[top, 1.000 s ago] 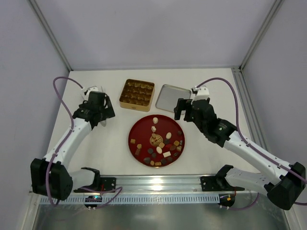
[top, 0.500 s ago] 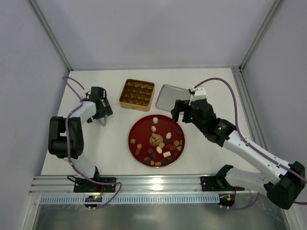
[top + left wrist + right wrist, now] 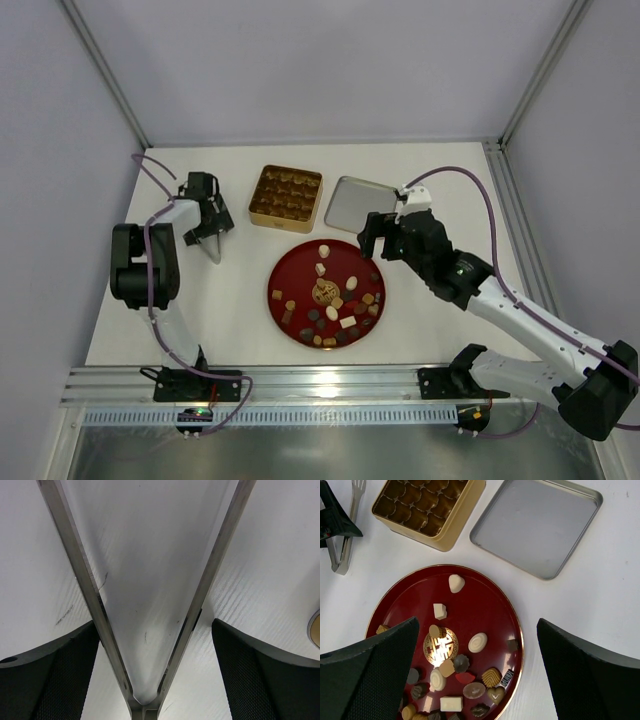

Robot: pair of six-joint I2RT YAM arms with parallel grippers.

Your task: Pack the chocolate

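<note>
1. the chocolate (image 3: pixel 477 642) lies loose on the red plate (image 3: pixel 480 595). most pieces crowd the plate's near half, a few sit toward its far rim, and none cross the rim.
2. the gold tin (image 3: pixel 447 537) stands uncovered beyond the plate's far-left rim, its near corner close to the rim but not touching.
3. the lid (image 3: pixel 535 527) lies inside-up beyond the plate's far-right rim, just beside the tin with a narrow gap between them.
4. the right tool (image 3: pixel 477 625) hangs over the plate's far-right part, fingers wide apart and holding nothing.
5. the left tool (image 3: pixel 155 630) is far-left of the plate, fingers apart astride the tongs (image 3: pixel 85 580), which lie flat on the desk (image 3: pixel 600 605). a gap shows at the right finger.
6. bare desk runs along the plate's left and right sides.
</note>
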